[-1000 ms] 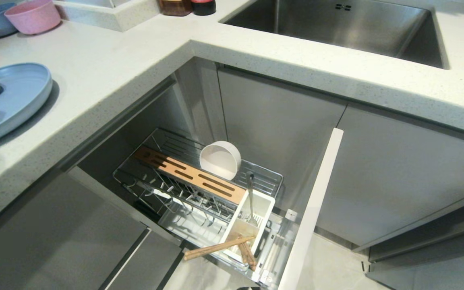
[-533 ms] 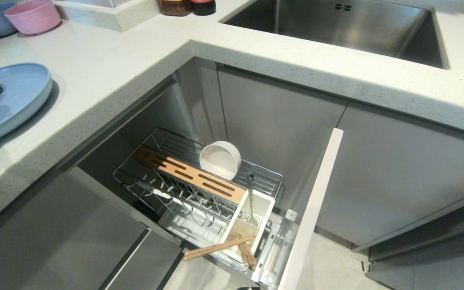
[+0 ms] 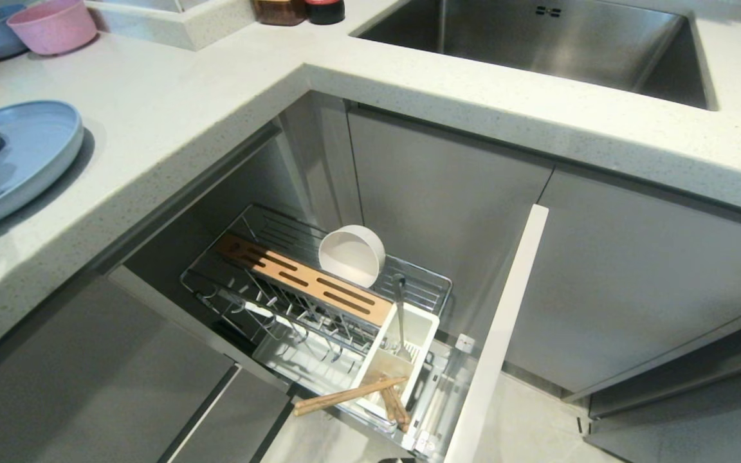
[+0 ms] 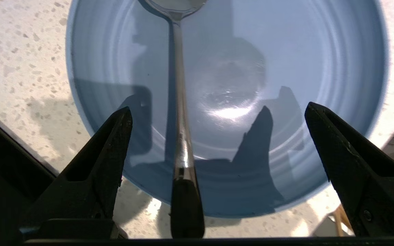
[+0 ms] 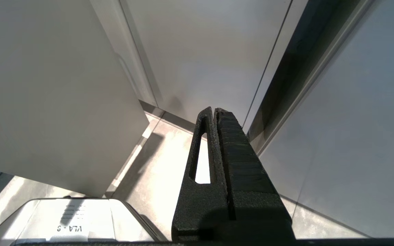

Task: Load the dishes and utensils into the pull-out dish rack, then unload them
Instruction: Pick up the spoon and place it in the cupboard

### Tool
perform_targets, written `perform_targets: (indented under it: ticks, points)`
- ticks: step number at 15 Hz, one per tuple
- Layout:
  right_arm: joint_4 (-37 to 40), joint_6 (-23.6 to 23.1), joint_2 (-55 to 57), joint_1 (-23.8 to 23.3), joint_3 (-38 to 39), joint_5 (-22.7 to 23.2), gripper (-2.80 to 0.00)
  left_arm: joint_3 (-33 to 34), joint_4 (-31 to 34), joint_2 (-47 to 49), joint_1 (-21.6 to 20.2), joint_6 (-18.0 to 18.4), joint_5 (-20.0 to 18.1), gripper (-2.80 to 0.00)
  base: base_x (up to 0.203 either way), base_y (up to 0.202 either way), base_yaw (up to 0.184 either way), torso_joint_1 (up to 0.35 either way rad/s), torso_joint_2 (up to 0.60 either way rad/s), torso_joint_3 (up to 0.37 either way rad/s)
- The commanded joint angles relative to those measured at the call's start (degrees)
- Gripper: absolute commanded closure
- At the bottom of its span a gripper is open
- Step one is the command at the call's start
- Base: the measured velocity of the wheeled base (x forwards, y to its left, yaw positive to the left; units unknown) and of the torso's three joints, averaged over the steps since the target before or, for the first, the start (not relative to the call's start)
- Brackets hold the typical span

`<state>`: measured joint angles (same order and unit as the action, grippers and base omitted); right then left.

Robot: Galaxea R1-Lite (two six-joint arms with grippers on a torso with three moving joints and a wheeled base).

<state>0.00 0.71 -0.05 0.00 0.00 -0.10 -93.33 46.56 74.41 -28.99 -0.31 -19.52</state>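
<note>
Speckled countertop (image 4: pixel 19 68), blue plate (image 4: pixel 286 68) holding spoon (image 4: pixel 180 112), handle between wide-open left fingers (image 4: pixel 115 136), right fingers (image 5: pixel 217 136) closed.

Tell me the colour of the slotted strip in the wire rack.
Light brown wood, the slotted strip; clearest in the head view.

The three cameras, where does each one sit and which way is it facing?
Head view: high, looking down at the counter and the pulled-out dish rack; only a dark tip by the spoon.
Left wrist view: behind the open left tool, over the blue plate and spoon.
Right wrist view: behind the shut right tool, facing cabinet fronts and floor.
Shared: plate and spoon, head and left wrist.
</note>
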Motion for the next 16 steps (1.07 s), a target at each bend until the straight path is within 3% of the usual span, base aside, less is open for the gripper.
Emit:
perform_targets:
  ticks: [1, 14, 16]
  points:
    - [0.0, 0.0, 0.0, 0.0, 0.1, 0.0, 0.0, -0.1, 0.3, 0.6, 0.0, 0.6, 0.8, -2.8, 0.0, 0.0, 0.0, 0.0, 0.0, 0.0]
    - [0.0, 0.0, 0.0, 0.0, 0.1, 0.0, 0.0, 0.3, 0.3, 2.0, 0.8, 1.2, 1.5, -2.8, 0.0, 0.0, 0.0, 0.0, 0.0, 0.0]
    - [0.0, 0.0, 0.0, 0.0, 0.1, 0.0, 0.0, 0.3, 0.3, 2.2, 0.9, 3.0, 1.5, -2.8, 0.0, 0.0, 0.0, 0.0, 0.0, 0.0]
